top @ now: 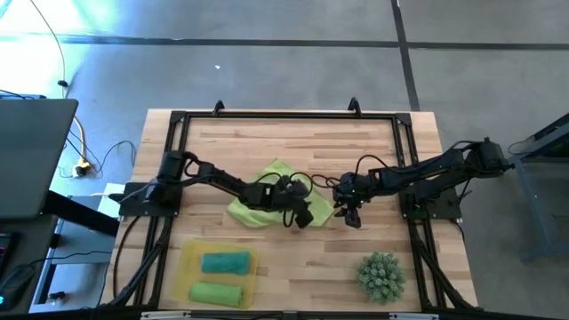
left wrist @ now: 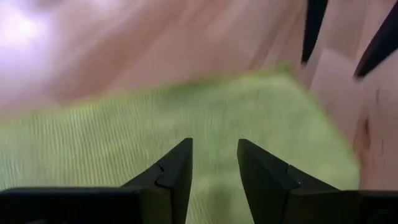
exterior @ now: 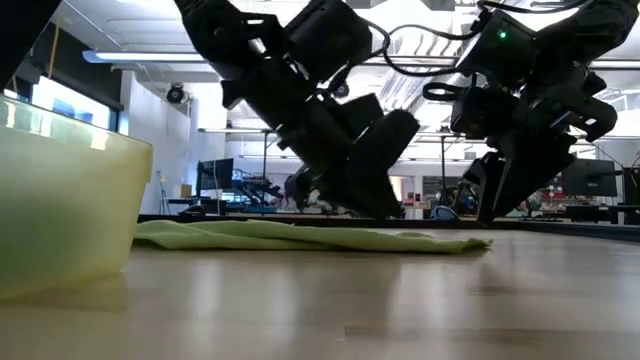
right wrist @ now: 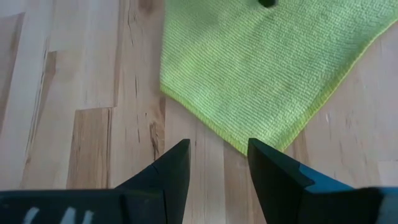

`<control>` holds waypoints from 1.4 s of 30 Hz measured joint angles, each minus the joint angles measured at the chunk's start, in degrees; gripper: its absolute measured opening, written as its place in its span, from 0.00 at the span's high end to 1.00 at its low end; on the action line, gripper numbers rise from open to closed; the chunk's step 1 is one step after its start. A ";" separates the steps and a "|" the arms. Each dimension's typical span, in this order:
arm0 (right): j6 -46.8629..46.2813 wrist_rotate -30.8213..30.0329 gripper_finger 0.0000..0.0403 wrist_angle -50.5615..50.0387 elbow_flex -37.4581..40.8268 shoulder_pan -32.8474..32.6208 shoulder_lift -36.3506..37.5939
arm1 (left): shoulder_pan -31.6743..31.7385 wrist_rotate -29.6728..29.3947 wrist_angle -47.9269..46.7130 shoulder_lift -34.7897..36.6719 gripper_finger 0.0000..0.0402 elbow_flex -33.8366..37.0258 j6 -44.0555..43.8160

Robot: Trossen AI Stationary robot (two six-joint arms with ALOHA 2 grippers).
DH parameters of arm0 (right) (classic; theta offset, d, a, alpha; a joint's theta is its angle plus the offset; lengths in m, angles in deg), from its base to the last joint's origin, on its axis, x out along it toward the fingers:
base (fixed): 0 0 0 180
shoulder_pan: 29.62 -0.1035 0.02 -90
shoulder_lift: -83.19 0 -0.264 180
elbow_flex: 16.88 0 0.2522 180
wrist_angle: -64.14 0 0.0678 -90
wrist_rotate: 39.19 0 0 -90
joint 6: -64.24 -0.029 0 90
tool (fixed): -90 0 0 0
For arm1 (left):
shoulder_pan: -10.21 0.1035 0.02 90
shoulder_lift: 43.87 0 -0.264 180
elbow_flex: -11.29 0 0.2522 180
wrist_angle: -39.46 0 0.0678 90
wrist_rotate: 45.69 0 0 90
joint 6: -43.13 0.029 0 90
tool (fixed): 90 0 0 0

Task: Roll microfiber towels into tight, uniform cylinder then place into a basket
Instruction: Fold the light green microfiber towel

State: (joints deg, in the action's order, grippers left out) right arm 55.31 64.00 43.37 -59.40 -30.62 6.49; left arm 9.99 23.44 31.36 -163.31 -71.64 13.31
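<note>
A lime-green microfiber towel (top: 267,191) lies spread flat on the wooden table; it also shows in the low view (exterior: 300,237). My left gripper (top: 305,216) is open, low over the towel's right part (left wrist: 186,112), fingers pointing down (left wrist: 214,149). My right gripper (top: 351,218) is open and empty, low over bare wood just off the towel's right corner (right wrist: 261,143); its tips show in its wrist view (right wrist: 217,149) and the low view (exterior: 490,212). The yellow basket (top: 187,267) stands at the near left. My left gripper's open fingers (left wrist: 177,168) stand close over the towel near its right corner, with flat cloth under both. I cannot tell whether they touch it.
The basket holds a teal rolled towel (top: 225,262) and a green rolled towel (top: 216,292). A spiky green plant (top: 382,276) stands at the near right. A black frame (top: 284,116) rims the table. Bare wood lies between basket and plant.
</note>
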 joint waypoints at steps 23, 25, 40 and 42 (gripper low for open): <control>2.37 0.44 0.63 0.96 0.00 -0.02 0.00 | 6.52 13.39 -35.77 24.07 0.71 -0.60 23.65; 2.37 0.44 0.63 0.81 0.00 -0.02 0.00 | 7.92 14.78 -42.04 23.92 0.71 -0.28 22.52; -3.81 1.76 0.63 11.77 0.00 -0.65 0.00 | 12.15 22.37 -48.91 15.63 0.71 4.74 22.96; -9.23 1.77 0.63 13.38 0.00 -0.96 0.00 | 11.89 22.36 -48.95 14.40 0.71 4.76 22.94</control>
State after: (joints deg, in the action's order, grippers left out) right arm 46.07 65.77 56.75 -59.40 -31.58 6.49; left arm 21.89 45.80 -17.59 -148.91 -66.87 36.25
